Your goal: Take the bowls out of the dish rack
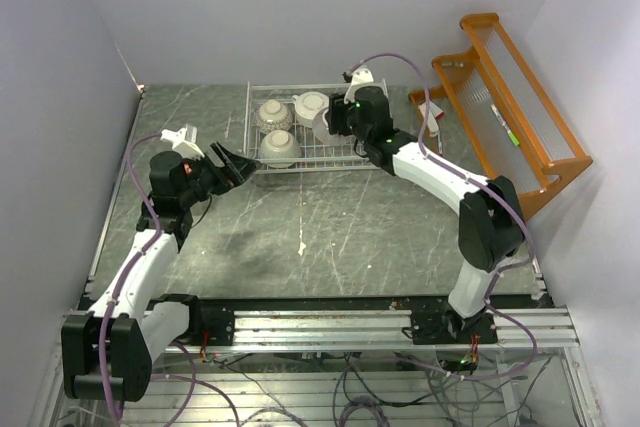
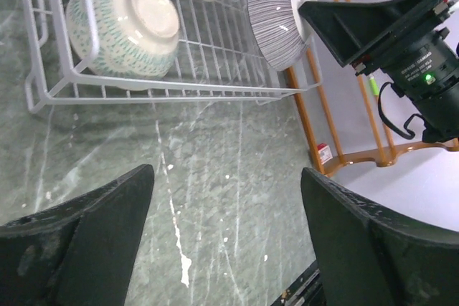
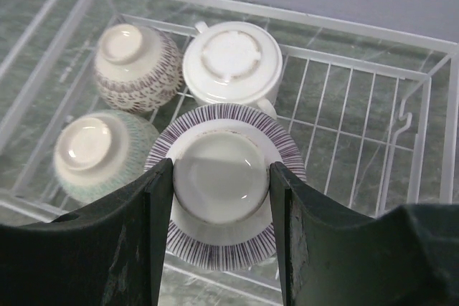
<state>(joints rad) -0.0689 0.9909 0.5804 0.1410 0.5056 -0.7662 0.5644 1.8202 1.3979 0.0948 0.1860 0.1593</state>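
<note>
The white wire dish rack (image 1: 300, 159) stands at the back middle of the table. In it, upside down, are a brown-patterned bowl (image 1: 272, 113), a white bowl with a side handle (image 1: 309, 106) and a teal-patterned bowl (image 1: 280, 147). My right gripper (image 3: 221, 180) is shut on the foot ring of a purple-striped bowl (image 3: 222, 245), held bottom-up over the rack's right part. The left wrist view shows this striped bowl (image 2: 276, 19) tilted on its side in the right gripper (image 2: 315, 12), with the teal bowl (image 2: 125, 30) and the rack (image 2: 165, 91). My left gripper (image 1: 240, 165) is open and empty just outside the rack's near-left corner.
An orange wooden shelf (image 1: 510, 107) leans at the back right, close to the right arm. A small red-and-white item (image 2: 325, 153) lies by its foot. Walls close in on the left, back and right. A metal rail (image 1: 320, 325) runs along the near edge.
</note>
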